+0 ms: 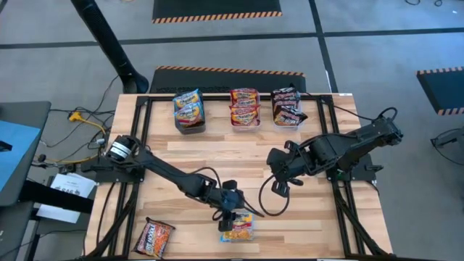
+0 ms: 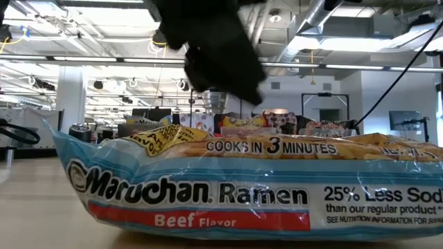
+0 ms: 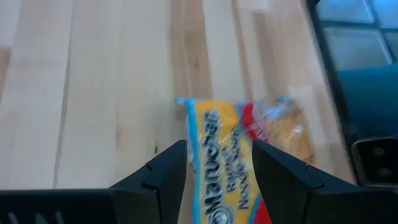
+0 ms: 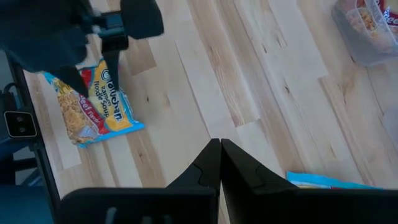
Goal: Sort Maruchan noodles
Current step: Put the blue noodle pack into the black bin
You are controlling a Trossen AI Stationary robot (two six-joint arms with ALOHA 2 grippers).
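Note:
A light blue and yellow Maruchan noodles packet (image 1: 237,227) lies flat on the wooden table near its front edge and fills the low view (image 2: 208,194). My left gripper (image 3: 221,168) is open and slants down over it, one finger on each side of the packet's yellow middle (image 3: 221,143). My right gripper (image 1: 279,186) hangs shut above the table's middle right, holding nothing. A red and orange packet (image 1: 154,238) lies at the front left corner. My left gripper comes at the blue and yellow packet slanting down from the table's left and far side, its two fingers (image 3: 171,171) astride the packet's width. Whether the fingertips touch the packet I cannot tell. The packet lies flat on the table.
Three bins stand along the far edge, holding blue and yellow packets (image 1: 189,111), red and orange packets (image 1: 245,107) and black and red packets (image 1: 288,106). A light blue edge (image 4: 329,182) shows on the table beside my right gripper. Bare wood lies between the bins and the arms.

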